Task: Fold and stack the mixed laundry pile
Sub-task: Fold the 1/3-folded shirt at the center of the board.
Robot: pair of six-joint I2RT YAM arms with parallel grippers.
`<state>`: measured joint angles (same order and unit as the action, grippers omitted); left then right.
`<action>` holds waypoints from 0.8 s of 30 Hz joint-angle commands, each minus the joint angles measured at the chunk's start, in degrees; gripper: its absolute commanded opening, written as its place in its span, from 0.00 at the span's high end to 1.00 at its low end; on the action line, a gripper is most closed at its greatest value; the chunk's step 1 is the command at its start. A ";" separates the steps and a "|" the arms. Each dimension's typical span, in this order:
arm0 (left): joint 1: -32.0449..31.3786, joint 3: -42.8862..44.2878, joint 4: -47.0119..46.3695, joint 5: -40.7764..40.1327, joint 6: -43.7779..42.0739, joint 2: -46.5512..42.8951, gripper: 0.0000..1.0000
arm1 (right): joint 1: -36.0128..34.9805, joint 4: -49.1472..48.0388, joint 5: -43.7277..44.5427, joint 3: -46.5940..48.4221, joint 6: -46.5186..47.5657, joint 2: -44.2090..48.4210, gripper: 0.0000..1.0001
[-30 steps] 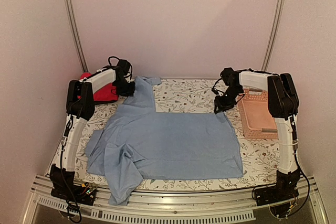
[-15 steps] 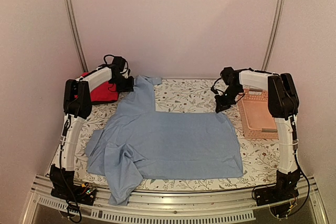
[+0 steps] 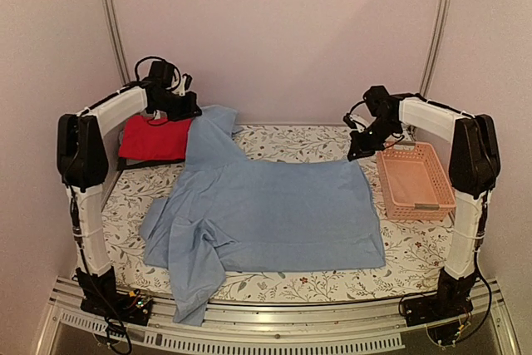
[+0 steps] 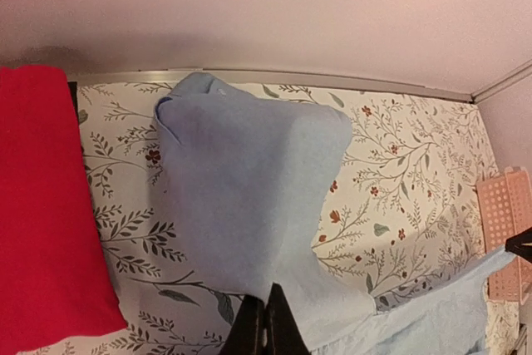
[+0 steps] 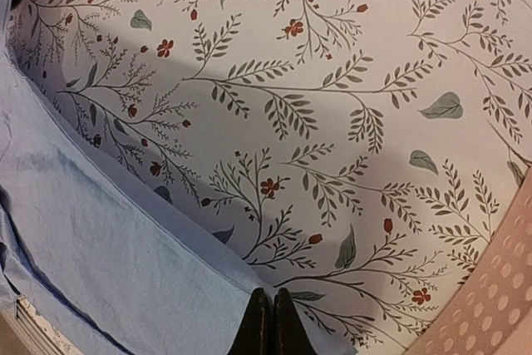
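Your left gripper point(image 4: 266, 328) has its fingers pressed together on the light blue shirt point(image 3: 274, 205), at a far corner well apart from the pink basket point(image 3: 416, 180). Your right gripper point(image 5: 272, 320) is closed too, pinching the shirt's edge just beside the basket's far left corner. The shirt's far edge is raised and the rest lies on the tablecloth point(image 3: 291, 143), left of the basket. The red garment point(image 3: 150, 137) lies beyond the shirt, farthest from the basket.

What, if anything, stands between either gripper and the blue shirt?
Nothing visible does. The left gripper and the right gripper are each shut on the far edge of the blue shirt. The red garment and the pink basket lie off to the sides.
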<state>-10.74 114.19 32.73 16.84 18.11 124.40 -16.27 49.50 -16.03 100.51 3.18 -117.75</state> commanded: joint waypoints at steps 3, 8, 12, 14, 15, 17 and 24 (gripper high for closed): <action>-1.08 -22.86 -8.41 2.92 -1.41 -16.64 1.00 | 0.22 -1.59 -2.61 -10.82 -1.76 6.87 1.00; -2.24 -35.35 -9.40 2.51 -1.94 -29.42 1.00 | 0.22 -1.83 -3.13 -18.22 -1.86 12.34 1.00; -4.15 -41.03 -7.90 2.79 -3.59 -36.94 1.00 | 0.21 -1.88 -4.23 -22.08 -2.08 15.38 1.00; -5.09 -42.66 -5.14 1.64 -4.32 -39.25 1.00 | 0.21 -1.22 -4.84 -23.11 -2.04 16.19 1.00; -5.61 -43.10 -3.45 0.99 -4.65 -40.21 1.00 | 0.21 -1.02 -5.27 -23.50 -1.97 16.44 1.00; -6.77 -44.41 -0.91 -0.82 -5.15 -42.43 1.00 | 0.18 -0.68 -5.68 -24.26 -1.87 16.87 1.00; -9.27 -49.59 7.80 -5.43 -4.78 -51.86 1.00 | -1.25 1.71 -6.08 -25.56 -2.86 16.52 1.00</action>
<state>-18.31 67.20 33.80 15.35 14.15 77.45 -16.60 49.34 -21.50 76.09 1.21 -102.45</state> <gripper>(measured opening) 0.005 0.008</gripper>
